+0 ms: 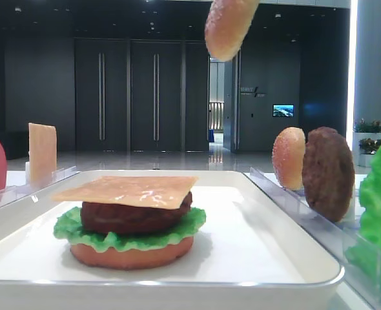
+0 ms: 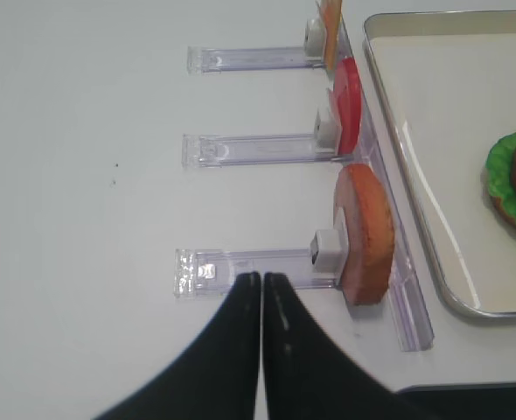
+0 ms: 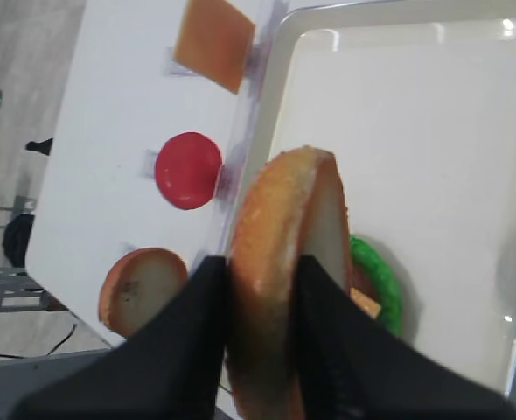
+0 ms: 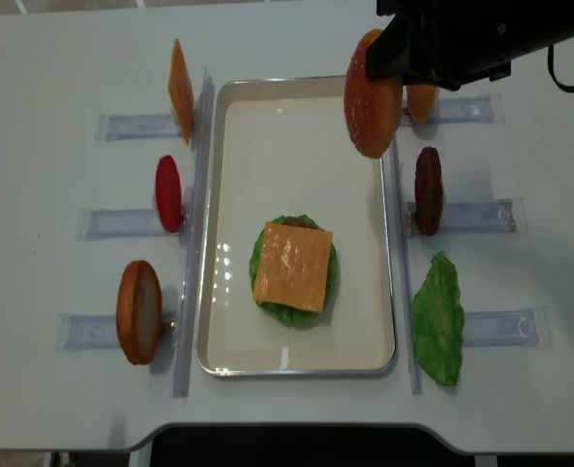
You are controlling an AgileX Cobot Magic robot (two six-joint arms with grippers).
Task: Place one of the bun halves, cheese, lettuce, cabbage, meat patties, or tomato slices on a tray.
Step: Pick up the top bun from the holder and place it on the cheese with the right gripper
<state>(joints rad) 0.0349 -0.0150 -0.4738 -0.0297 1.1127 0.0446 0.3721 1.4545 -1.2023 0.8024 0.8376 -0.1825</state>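
Right gripper (image 3: 262,289) clamps bun top (image 4: 373,94) above tray (image 4: 231,204) edge; left gripper (image 2: 262,284) closed, empty. Tray holds cheese-topped stack (image 4: 293,265); patty (image 4: 427,191) under the cheese.

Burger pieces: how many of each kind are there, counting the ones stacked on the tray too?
Bun halves: 4 (held up, right rack, left rack, stack bottom)
Cheese slices: 2 (stack, rack)
Tomato slices: 1
Meat patties: 2 (stack, rack)
Lettuce: 2 (stack, rack)
Total: 11
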